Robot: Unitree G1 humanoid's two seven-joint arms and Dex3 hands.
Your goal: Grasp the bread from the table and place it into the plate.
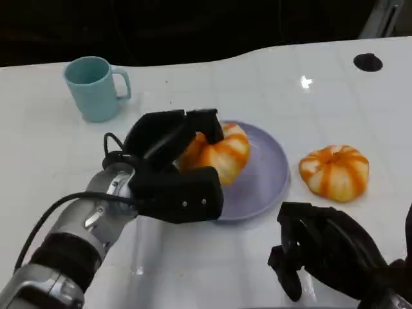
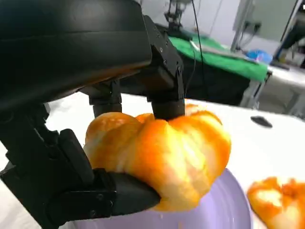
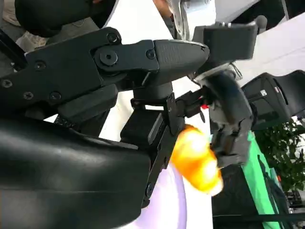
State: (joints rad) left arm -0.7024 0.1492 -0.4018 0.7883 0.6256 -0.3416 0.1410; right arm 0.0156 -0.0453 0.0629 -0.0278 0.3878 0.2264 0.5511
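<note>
Bread: two orange-striped, pumpkin-lobed rolls. Left hand (image 1: 172,168) is gripping one bread (image 1: 222,153) over the lavender plate (image 1: 267,177); second roll (image 1: 334,171) is lying on the table (image 1: 51,148). Right hand (image 1: 322,248) is hovering, fingers curled in on nothing.

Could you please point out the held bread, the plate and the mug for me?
Held bread (image 1: 222,154), head view, its striped top beside the fingers.
Plate (image 1: 267,174), head view, bare purple surface right of the bread.
Mug (image 1: 93,90), head view, its teal side wall.
</note>
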